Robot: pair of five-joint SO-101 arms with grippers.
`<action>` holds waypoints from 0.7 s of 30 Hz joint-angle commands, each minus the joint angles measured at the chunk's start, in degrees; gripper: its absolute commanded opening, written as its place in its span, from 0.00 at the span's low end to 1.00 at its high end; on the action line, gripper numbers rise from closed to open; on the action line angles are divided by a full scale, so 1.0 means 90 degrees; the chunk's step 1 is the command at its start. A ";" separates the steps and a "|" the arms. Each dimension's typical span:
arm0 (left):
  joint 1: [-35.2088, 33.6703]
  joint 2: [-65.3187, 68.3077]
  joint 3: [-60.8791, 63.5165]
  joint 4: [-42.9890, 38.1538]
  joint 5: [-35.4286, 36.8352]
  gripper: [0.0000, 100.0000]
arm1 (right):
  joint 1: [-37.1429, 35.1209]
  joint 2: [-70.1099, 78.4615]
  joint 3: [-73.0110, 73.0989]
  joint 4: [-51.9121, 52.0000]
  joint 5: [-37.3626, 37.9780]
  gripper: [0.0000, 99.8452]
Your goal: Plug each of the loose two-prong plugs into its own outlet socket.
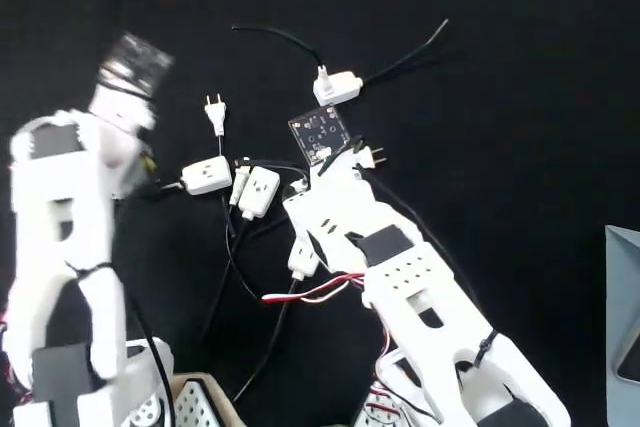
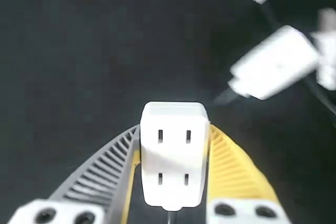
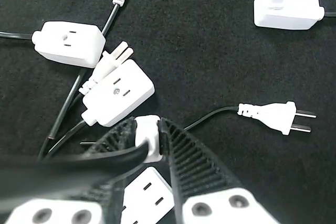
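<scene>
**Inspector:** State of the left gripper?

**Operator:** My left gripper [image 2: 173, 128] is clamped on a white outlet block [image 2: 172, 166]. The grey finger [image 2: 113, 156] presses one side and the yellow finger [image 2: 228, 156] the other. The block's four slots face my wrist camera.

**Inspector:** And the right?

**Operator:** My right gripper [image 3: 147, 124] is low over the black table [image 3: 210, 56]. Its black fingers are nearly together, pinching a small white piece [image 3: 148, 141]. I cannot tell whether that piece is a plug body. A slotted socket [image 3: 147, 195] lies just under the jaws.

**Inspector:** Location of the plugs?

**Operator:** A loose plug [image 3: 275, 116] on a black cord lies near the right gripper, touching no socket. A white plug [image 3: 111, 60] rests against the corner of a neighbouring socket [image 3: 118, 93]. At the far socket [image 3: 287, 8], a plug is already seated.
</scene>
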 commanded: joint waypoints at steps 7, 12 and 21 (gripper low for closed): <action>0.1392 -0.0469 0.2672 -0.1504 -0.0039 0.03 | 0.0156 -0.0161 -0.0073 0.0049 0.0059 0.01; 0.1753 -0.0449 0.3365 -0.1993 0.0029 0.17 | 0.0274 -0.0161 -0.0112 0.0049 0.0059 0.01; 0.1099 -0.1104 0.2554 -0.1104 0.0840 0.27 | 0.0264 -0.0161 -0.0112 0.0049 0.0059 0.01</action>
